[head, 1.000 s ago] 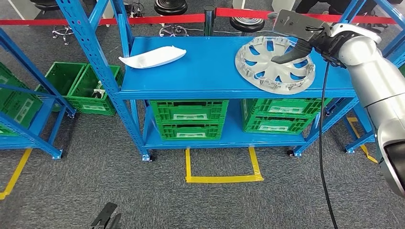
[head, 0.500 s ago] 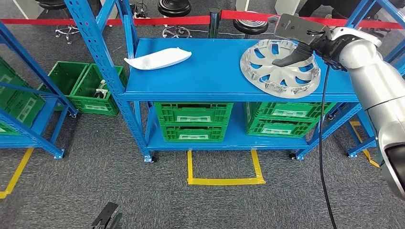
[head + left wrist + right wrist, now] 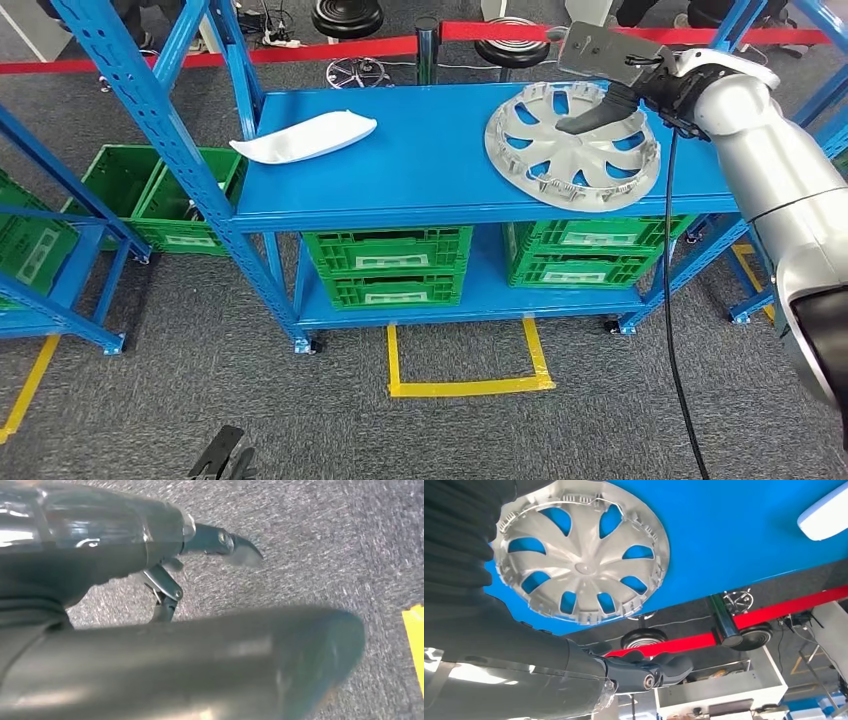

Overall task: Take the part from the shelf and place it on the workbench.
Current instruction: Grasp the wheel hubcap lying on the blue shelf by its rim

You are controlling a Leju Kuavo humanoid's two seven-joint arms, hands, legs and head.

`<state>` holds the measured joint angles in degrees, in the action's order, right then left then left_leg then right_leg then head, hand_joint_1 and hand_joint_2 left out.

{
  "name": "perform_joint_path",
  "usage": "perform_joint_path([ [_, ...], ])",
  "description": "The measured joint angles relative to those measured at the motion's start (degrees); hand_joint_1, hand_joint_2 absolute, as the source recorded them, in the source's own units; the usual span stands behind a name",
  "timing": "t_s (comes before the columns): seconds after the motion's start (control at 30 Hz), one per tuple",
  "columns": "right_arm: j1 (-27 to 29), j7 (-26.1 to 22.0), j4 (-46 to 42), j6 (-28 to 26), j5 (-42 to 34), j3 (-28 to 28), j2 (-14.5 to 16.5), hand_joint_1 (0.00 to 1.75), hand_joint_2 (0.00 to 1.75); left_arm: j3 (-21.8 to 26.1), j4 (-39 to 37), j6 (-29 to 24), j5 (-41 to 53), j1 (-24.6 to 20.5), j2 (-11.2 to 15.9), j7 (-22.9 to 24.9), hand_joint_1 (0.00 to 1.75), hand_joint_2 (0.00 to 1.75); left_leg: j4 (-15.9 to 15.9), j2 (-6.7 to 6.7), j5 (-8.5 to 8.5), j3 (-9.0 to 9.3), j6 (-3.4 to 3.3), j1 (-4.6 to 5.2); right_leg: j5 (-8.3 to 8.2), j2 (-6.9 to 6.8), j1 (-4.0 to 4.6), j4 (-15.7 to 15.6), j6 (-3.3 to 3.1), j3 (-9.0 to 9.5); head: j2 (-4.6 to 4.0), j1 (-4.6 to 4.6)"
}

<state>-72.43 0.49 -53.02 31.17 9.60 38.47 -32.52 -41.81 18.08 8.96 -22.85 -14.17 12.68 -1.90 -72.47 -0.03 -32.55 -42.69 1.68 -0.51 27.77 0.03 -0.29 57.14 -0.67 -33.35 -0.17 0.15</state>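
Note:
A silver hubcap [image 3: 570, 145] lies flat at the right end of the blue shelf top [image 3: 430, 150]; the right wrist view shows the same hubcap [image 3: 581, 570] with my dark arm sleeve covering part of its left edge. My right hand [image 3: 625, 85] hovers over its far right part, one dark finger stretched above the spokes, holding nothing. In the right wrist view my right hand [image 3: 524, 650] is near the hubcap's rim, fingers apart. A white curved part [image 3: 300, 137] rests at the shelf's left end. My left hand [image 3: 225, 458] hangs low over the carpet, and the left wrist view shows this left hand [image 3: 150, 605] empty.
Green crates [image 3: 385, 262] fill the lower shelf level, with more green crates [image 3: 160, 190] under the rack to the left. A red barrier band [image 3: 330, 50] and black stools stand behind the shelf. A yellow tape square [image 3: 465, 385] marks the carpet in front.
The whole picture has shifted a little, so the camera moved. My right hand stays over the same far right part of the hubcap. Nothing was taken hold of.

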Motion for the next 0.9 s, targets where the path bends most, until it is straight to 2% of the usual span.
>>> perform_joint_path([
  [0.03, 0.04, 0.01, -0.01, 0.00, 0.00, 0.00, 0.05, 0.00, 1.75, 0.01, 0.00, 0.00, 0.02, 0.02, 0.02, 0.02, 0.00, 0.00, 3.10, 0.08, 3.04, 0.65, 0.19, -0.21, 0.62, 0.00, -0.15, 0.21, 0.27, 0.60, 0.00, -0.10],
  [0.07, 0.02, 0.01, -0.01, 0.00, -0.01, 0.00, 0.11, 0.00, 1.75, 0.01, -0.01, -0.02, 0.04, 0.02, 0.02, 0.04, 0.00, 0.00, 6.15, 0.17, 5.33, 1.65, 0.36, -0.30, 1.24, 0.00, -0.25, 0.36, 0.60, 1.11, -0.01, -0.25],
  [0.1, -0.02, -0.01, 0.01, -0.01, -0.02, -0.01, 0.17, 0.00, 1.75, 0.03, -0.02, -0.03, 0.06, 0.04, 0.05, 0.03, 0.00, 0.00, 8.97, 0.24, 6.87, 2.80, 0.38, -0.34, 1.78, 0.04, -0.27, 0.62, 0.96, 1.47, -0.01, -0.47],
  [0.13, -0.03, -0.05, 0.03, -0.02, -0.03, -0.02, 0.22, 0.00, 1.75, 0.04, -0.03, -0.04, 0.09, 0.05, 0.08, 0.02, 0.00, 0.00, 10.83, 0.31, 7.25, 3.68, 0.16, -0.30, 2.16, 0.12, -0.25, 0.78, 1.29, 1.63, -0.01, -0.63],
  [0.23, -0.04, -0.17, 0.04, -0.04, -0.01, -0.05, 0.31, 0.00, 1.75, 0.17, -0.03, -0.07, 0.14, 0.05, 0.13, 0.00, 0.00, 0.00, 11.97, 0.28, 5.80, 4.69, -1.08, -0.06, 2.66, 0.22, -0.28, 0.69, 1.99, 1.71, 0.00, -0.40],
  [0.3, -0.22, -0.03, 0.01, -0.03, -0.01, -0.09, 0.35, 0.00, 1.75, 0.32, -0.01, -0.14, 0.15, -0.07, 0.13, 0.14, 0.00, 0.00, 12.20, 0.20, 5.33, 5.34, -1.86, -0.17, 3.78, 0.13, -0.38, 2.38, 2.51, 1.17, 0.00, 0.20],
  [0.33, -0.34, 0.13, 0.01, -0.02, -0.01, -0.10, 0.38, 0.00, 1.75, 0.38, 0.00, -0.18, 0.16, -0.15, 0.12, 0.29, 0.00, 0.00, 12.30, 0.18, 5.05, 5.76, -2.26, -0.23, 4.91, 0.13, -0.40, 4.94, 2.73, -0.07, 0.00, 0.55],
  [0.4, -0.37, 0.50, 0.07, 0.01, 0.00, -0.04, 0.54, 0.00, 1.75, 0.43, 0.00, -0.24, 0.19, -0.26, 0.09, 0.56, 0.00, 0.00, 12.33, 0.22, 4.40, 6.47, -2.83, -0.12, 7.32, 0.13, -0.39, 12.50, 2.95, -4.39, 0.00, 1.22],
  [0.43, -0.26, 0.61, 0.11, 0.03, 0.00, -0.01, 0.63, 0.00, 1.75, 0.44, 0.00, -0.25, 0.20, -0.27, 0.07, 0.64, 0.00, 0.00, 12.32, 0.23, 4.04, 6.88, -2.96, -0.01, 7.79, 0.14, -0.39, 15.65, 2.95, -6.59, 0.00, 1.47],
  [0.47, -0.17, 0.67, 0.14, 0.04, 0.01, 0.01, 0.72, 0.00, 1.75, 0.47, 0.00, -0.27, 0.20, -0.26, 0.06, 0.67, 0.00, 0.00, 12.32, 0.23, 3.64, 7.38, -3.03, 0.11, 7.13, 0.13, -0.36, 17.08, 2.83, -8.06, 0.00, 1.70],
  [0.5, -0.13, 0.69, 0.15, 0.04, 0.01, 0.01, 0.80, 0.00, 1.75, 0.51, 0.00, -0.30, 0.21, -0.26, 0.05, 0.67, 0.00, 0.00, 12.32, 0.20, 3.19, 7.99, -3.07, 0.27, 5.31, 0.14, -0.28, 16.50, 2.57, -8.58, 0.00, 1.88],
  [0.53, -0.19, 0.65, 0.15, 0.03, 0.01, -0.01, 0.84, 0.00, 1.75, 0.56, 0.00, -0.33, 0.21, -0.26, 0.03, 0.61, 0.00, 0.00, 12.33, 0.15, 2.70, 8.72, -3.08, 0.45, 2.48, 0.16, -0.13, 13.85, 2.12, -8.11, 0.00, 2.02],
  [0.57, -0.25, 0.52, 0.14, 0.02, 0.00, -0.03, 0.83, 0.00, 1.75, 0.63, 0.00, -0.31, 0.23, -0.22, -0.01, 0.47, 0.00, 0.00, 12.41, 0.09, 2.20, 9.33, -3.09, 0.55, -0.31, 0.22, 0.10, 10.51, 1.47, -7.13, 0.00, 2.06],
  [0.6, -0.31, 0.35, 0.16, 0.01, -0.01, -0.04, 0.78, 0.00, 1.75, 0.72, 0.00, -0.25, 0.26, -0.19, -0.13, 0.27, 0.00, 0.00, 12.51, 0.03, 1.82, 9.81, -3.02, 0.65, -2.40, 0.26, 0.38, 7.66, 0.83, -6.09, -0.01, 1.87],
  [0.63, -0.36, 0.19, 0.18, 0.00, 0.00, -0.04, 0.69, 0.00, 1.75, 0.81, -0.02, -0.19, 0.31, -0.15, -0.22, 0.05, 0.00, 0.00, 12.62, 0.00, 1.58, 10.06, -2.84, 0.59, -3.57, 0.26, 0.70, 5.46, 0.25, -5.25, -0.01, 1.72],
  [0.7, -0.47, -0.01, 0.22, -0.01, 0.01, -0.07, 0.52, 0.00, 1.75, 0.92, -0.04, -0.10, 0.44, -0.09, -0.38, -0.19, 0.00, 0.00, 12.89, -0.02, 1.41, 10.14, -2.29, 0.36, -3.51, 0.19, 1.22, 4.06, -0.39, -4.62, -0.01, 1.53],
  [0.8, -0.86, -0.03, 0.08, -0.01, -0.01, -0.14, 0.40, 0.00, 1.75, 0.96, -0.01, -0.08, 0.52, -0.20, -0.38, -0.21, 0.00, 0.00, 12.49, -0.06, 0.69, 10.05, -1.42, 0.41, -2.55, 0.12, 0.85, 0.79, -0.80, -2.50, -0.01, 1.68],
  [0.83, -0.93, -0.03, 0.03, -0.01, -0.01, -0.14, 0.40, 0.00, 1.75, 0.96, 0.01, -0.08, 0.54, -0.25, -0.37, -0.21, 0.00, 0.00, 10.84, -0.11, -0.04, 9.18, -1.10, 0.42, -2.26, 0.07, 0.52, -0.42, -0.82, -1.50, 0.00, 1.50],
  [0.9, -0.71, 0.04, 0.01, 0.06, -0.01, -0.07, 0.51, 0.00, 1.75, 0.96, -0.01, -0.13, 0.56, -0.20, -0.33, 0.01, 0.00, 0.00, 4.51, -0.23, -1.95, 5.27, -0.40, 0.06, -1.70, -0.02, 0.09, -1.32, -0.70, -0.36, -0.01, 0.84],
])
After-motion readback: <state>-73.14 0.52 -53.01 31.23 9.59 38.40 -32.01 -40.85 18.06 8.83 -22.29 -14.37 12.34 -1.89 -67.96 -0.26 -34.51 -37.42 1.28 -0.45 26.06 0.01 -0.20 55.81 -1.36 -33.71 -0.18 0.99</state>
